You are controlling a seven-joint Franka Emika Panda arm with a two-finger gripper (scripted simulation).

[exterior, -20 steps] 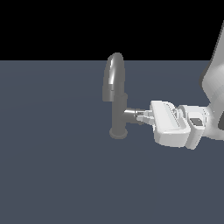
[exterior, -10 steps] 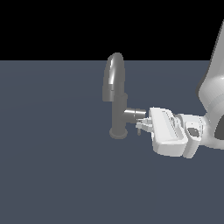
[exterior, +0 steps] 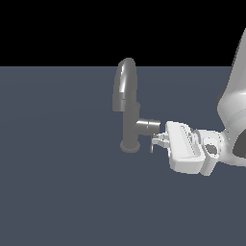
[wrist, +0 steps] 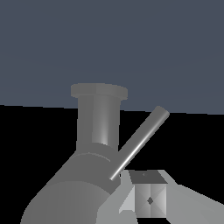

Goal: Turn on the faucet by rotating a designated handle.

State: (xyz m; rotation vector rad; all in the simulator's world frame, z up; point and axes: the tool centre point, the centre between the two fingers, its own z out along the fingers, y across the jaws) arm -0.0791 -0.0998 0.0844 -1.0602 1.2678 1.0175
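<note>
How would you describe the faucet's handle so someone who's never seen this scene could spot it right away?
Find the grey metal faucet with the tall arched spout standing on the dark blue-grey floor. A short stub sticks sideways from its column toward the white gripper; the handle is the thin straight rod slanting off that stub's end. It is much thinner than the spout or column.

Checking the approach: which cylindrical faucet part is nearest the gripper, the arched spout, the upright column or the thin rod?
The thin rod, the handle. It hangs off the side stub right at the gripper fingertips; spout and column lie farther off.
</note>
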